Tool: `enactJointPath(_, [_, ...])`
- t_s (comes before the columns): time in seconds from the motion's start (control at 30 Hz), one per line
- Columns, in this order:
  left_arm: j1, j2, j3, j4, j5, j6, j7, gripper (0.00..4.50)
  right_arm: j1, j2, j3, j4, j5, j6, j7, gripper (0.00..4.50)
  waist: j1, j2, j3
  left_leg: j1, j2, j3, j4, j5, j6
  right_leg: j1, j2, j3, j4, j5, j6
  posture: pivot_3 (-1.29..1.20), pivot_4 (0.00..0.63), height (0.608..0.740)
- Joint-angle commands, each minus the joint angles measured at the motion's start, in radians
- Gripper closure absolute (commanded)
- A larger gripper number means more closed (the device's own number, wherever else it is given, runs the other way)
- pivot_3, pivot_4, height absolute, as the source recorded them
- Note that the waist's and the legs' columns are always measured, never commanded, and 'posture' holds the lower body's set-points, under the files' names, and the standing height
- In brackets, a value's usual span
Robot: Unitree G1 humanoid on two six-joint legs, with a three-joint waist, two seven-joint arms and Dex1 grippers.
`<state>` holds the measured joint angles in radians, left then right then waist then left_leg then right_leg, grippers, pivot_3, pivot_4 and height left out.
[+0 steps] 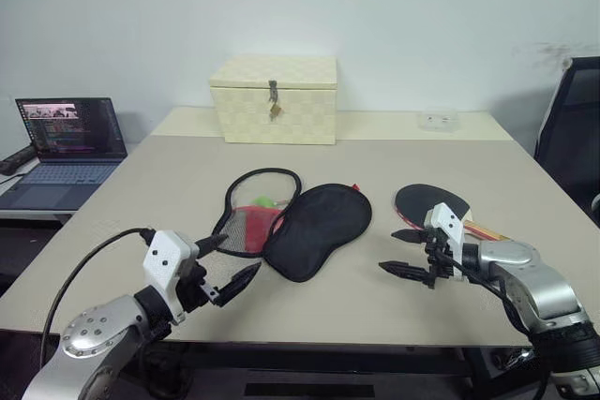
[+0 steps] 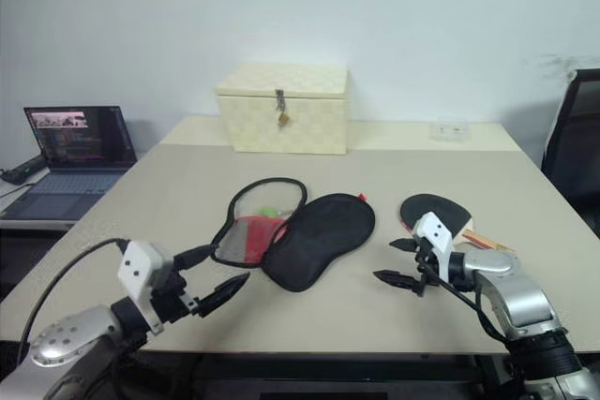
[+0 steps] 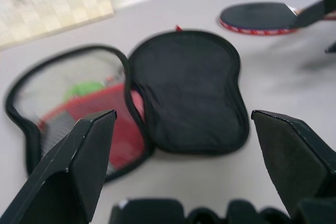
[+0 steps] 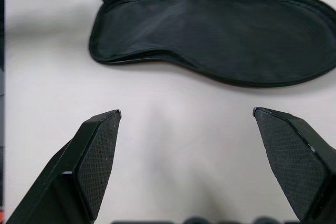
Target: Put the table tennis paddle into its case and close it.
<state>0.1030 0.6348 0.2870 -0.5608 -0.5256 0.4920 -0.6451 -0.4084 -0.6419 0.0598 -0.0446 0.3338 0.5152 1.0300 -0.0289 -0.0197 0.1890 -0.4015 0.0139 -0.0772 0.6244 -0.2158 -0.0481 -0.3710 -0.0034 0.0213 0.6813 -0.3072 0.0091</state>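
Paddle lies flat near the desk's right edge, beside the splayed-open case. Both the left gripper and right gripper are spread, empty. Lying flush, it probably slides toward that edge when pinched.

Place: I read this as an office or lab room | Signs: plain white wall — wide beige table | open laptop with code on screen, on a side desk at my left | black office chair at right
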Motion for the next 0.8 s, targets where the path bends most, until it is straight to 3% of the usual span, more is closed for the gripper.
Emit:
enactJointPath(0.03, [-0.038,0.007,-0.029,-0.008,-0.003,-0.022,-0.022,0.0,0.002,-0.019,-0.002,-0.059,0.013,0.014,0.005,0.06,0.0,0.0,0.0,0.0,0.0,0.0,0.0,0.0,0.0,0.0,0.0,0.0,0.0,0.0,0.0,0.0,0.15,0.74])
enactJointPath(0.2, [-0.096,0.002,-0.074,0.061,0.031,-0.059,-0.046,0.0,0.036,0.012,0.032,-0.125,0.003,0.031,-0.037,0.06,0.0,0.0,0.0,0.0,0.0,0.001,0.001,0.0,0.0,0.001,0.0,0.0,0.0,0.0,0.0,0.0,0.15,0.74])
enactJointPath(0.5, [-0.157,0.078,-0.053,0.155,-0.017,-0.058,-0.188,0.0,0.034,0.158,0.036,-0.253,0.039,0.308,-0.28,0.06,-0.001,0.0,0.0,0.0,0.0,0.001,0.0,0.0,0.0,-0.001,0.001,0.001,0.0,0.0,0.0,0.0,0.15,0.74])
enactJointPath(0.7, [-0.185,0.16,-0.007,0.258,-0.009,-0.085,-0.275,0.0,-0.049,0.39,-0.032,-0.205,0.067,0.584,-0.54,0.06,-0.004,0.001,0.0,0.0,0.001,0.001,-0.001,0.0,0.0,-0.002,0.002,0.001,0.001,-0.001,-0.001,0.0,0.15,0.74])
enactJointPath(0.8, [-0.232,0.183,-0.015,0.301,-0.023,-0.085,-0.319,0.0,-0.069,0.445,-0.056,-0.182,0.101,0.621,-0.555,0.06,0.0,0.001,0.0,0.0,0.001,0.001,-0.001,0.0,0.0,-0.002,0.002,0.001,0.001,-0.001,-0.001,0.0,0.15,0.74])
